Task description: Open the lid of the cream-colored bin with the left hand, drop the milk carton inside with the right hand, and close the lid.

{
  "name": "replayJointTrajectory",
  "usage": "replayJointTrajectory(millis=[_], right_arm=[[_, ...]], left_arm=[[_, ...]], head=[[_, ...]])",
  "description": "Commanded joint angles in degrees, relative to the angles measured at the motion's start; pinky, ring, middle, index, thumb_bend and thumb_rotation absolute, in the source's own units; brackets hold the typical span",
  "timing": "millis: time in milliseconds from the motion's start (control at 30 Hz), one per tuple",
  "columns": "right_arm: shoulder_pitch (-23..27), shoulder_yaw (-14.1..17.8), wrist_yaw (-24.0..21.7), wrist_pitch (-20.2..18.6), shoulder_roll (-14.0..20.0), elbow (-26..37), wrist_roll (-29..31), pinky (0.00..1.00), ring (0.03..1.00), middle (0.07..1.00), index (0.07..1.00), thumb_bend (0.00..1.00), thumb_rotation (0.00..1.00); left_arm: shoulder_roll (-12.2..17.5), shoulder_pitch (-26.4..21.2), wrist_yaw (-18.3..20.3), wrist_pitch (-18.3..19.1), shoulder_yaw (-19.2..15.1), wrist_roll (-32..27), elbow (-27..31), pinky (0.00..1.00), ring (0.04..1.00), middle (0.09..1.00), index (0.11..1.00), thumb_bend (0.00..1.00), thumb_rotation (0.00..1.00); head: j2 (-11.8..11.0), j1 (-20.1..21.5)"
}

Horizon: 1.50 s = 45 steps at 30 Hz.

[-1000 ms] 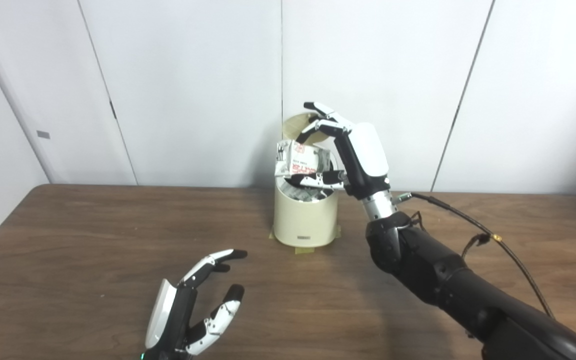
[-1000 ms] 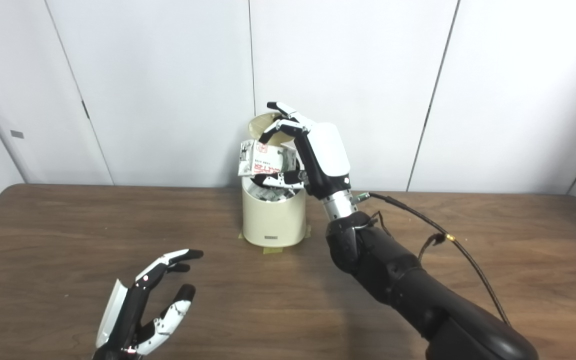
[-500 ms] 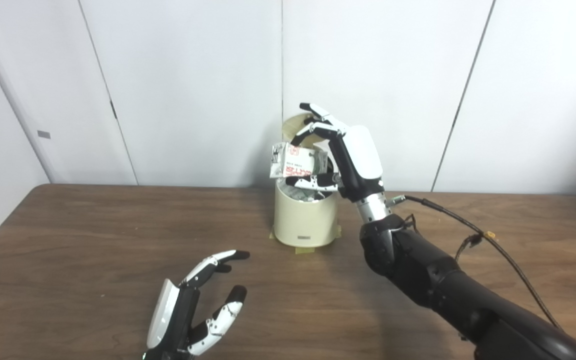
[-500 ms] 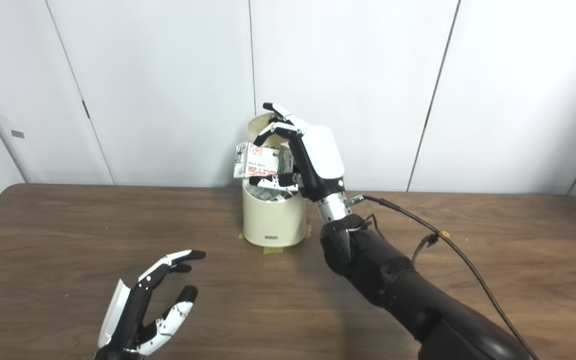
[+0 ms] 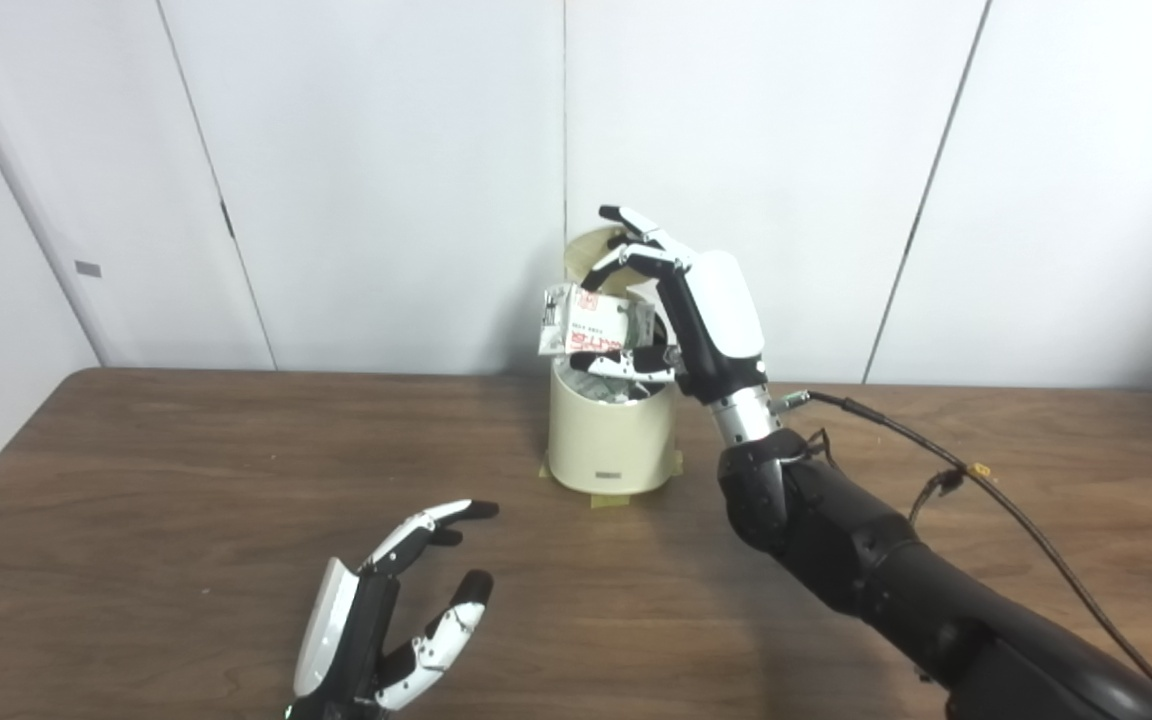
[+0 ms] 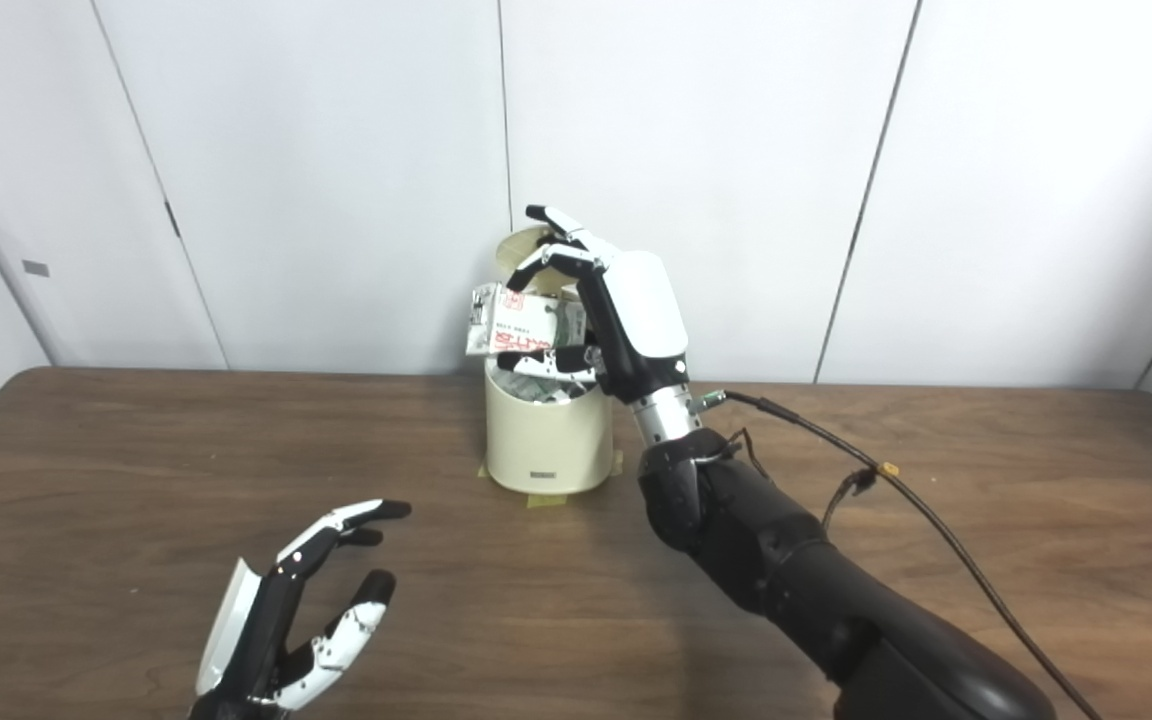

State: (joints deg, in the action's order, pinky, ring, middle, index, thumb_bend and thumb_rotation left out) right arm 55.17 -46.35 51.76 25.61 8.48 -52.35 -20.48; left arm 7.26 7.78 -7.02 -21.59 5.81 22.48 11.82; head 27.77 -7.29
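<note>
Carton: held on its side above the bin's open mouth, its left end sticking out past the rim; white with red print.
Right hand: closed on the carton, fingers curled over its top and thumb under it; palm faces left, white back faces right.
Right arm: black, reaching in from the lower right past the bin's right side, with a thin cable trailing from the wrist over the table.
Bin: cream, upright near the table's far edge, taped down at its base; crumpled cartons show inside.
Lid: open, tilted up behind the hand.
Left hand: holding nothing, fingers spread, low over the near table, well apart from the bin.
Table: brown wood grain.
</note>
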Motion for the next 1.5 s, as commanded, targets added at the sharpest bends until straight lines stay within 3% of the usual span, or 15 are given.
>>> replayJointTrajectory(millis=[0, 200, 1100, 1167, 1233, 1467], right_arm=[[3.66, 1.58, 1.1, 1.32, -0.12, 0.7, 0.86, 0.78, 0.865, 0.838, 0.485, 0.51, 0.13], [3.44, 2.21, 2.15, 1.32, -0.31, 0.21, 0.72, 0.73, 0.843, 0.823, 0.485, 0.51, 0.13], [2.91, 2.52, 2.92, 1.32, 0.26, 0.53, 0.48, 0.83, 0.857, 0.834, 0.495, 0.51, 0.15], [2.69, 2.96, 2.75, 1.32, 0.1, 0.4, 0.91, 0.89, 0.882, 0.854, 0.672, 0.66, 0.22], [2.51, 3.4, 2.57, 1.32, -0.01, 0.26, 1.09, 0.96, 0.911, 0.876, 0.768, 0.7, 0.27], [2.16, 4.74, 1.43, 1.32, -0.09, 0.38, 1.5, 0.99, 0.948, 0.921, 0.859, 0.74, 0.36]], left_arm=[[-2.5, 2.24, -1.29, -1.1, 0.27, 0.2, -0.72, 0.73, 0.799, 0.767, 0.745, 0.44, 0.67], [-2.38, 2.36, -1.07, -0.67, 0.29, 0.07, -0.59, 0.74, 0.802, 0.769, 0.747, 0.44, 0.67], [-1.96, 2.33, -0.93, -0.9, 0.17, -0.25, -0.73, 0.73, 0.796, 0.769, 0.746, 0.42, 0.64], [-1.91, 2.36, -0.91, -0.87, 0.17, -0.17, -0.73, 0.73, 0.793, 0.768, 0.745, 0.42, 0.64], [-1.82, 2.25, -1.05, -1.39, 0.17, -0.15, -0.98, 0.73, 0.792, 0.768, 0.746, 0.42, 0.64], [-1.66, 2.07, -1.07, -1.56, 0.15, -0.14, -1.43, 0.72, 0.788, 0.767, 0.743, 0.41, 0.63]], head=[[0.02, 0.0], [-0.05, 0.42], [0.18, 0.65], [0.18, 0.67], [0.19, 0.71], [0.12, 0.68]])
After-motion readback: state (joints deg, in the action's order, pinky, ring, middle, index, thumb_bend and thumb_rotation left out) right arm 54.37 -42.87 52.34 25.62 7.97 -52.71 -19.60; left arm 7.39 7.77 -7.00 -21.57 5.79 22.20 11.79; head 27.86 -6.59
